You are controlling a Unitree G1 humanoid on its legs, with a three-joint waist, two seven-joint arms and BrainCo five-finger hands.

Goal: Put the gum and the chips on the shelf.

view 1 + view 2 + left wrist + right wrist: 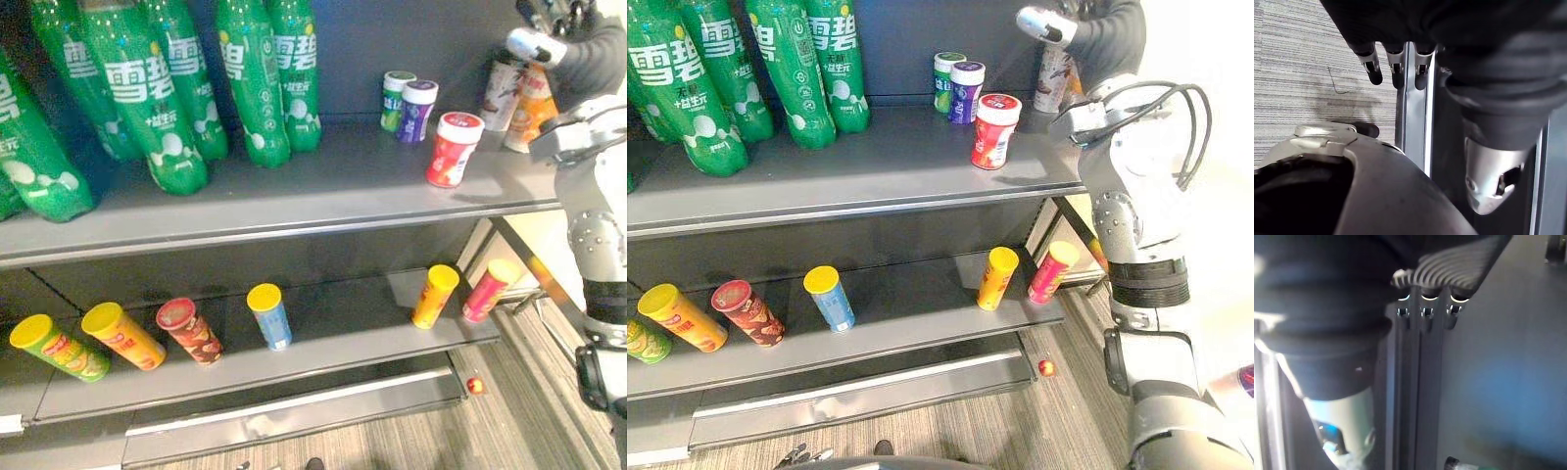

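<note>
Three gum jars stand on the upper shelf (294, 201): a red one (454, 149) near the front, with a green one (397, 100) and a purple one (417, 111) behind it. At that shelf's far right end stand a white chips can (502, 93) and an orange chips can (532, 113). My right hand (578, 49) is raised just above and beside these two cans. It is open, and its fingers (1422, 316) are straight and hold nothing. My left hand (1396, 68) hangs low over the floor, open and empty.
Several green bottles (157, 98) fill the left of the upper shelf. On the lower shelf (333, 338) stand several chips cans, among them a blue one (268, 315), a yellow one (434, 296) and a pink one (489, 289). A small red ball (475, 385) lies on the floor.
</note>
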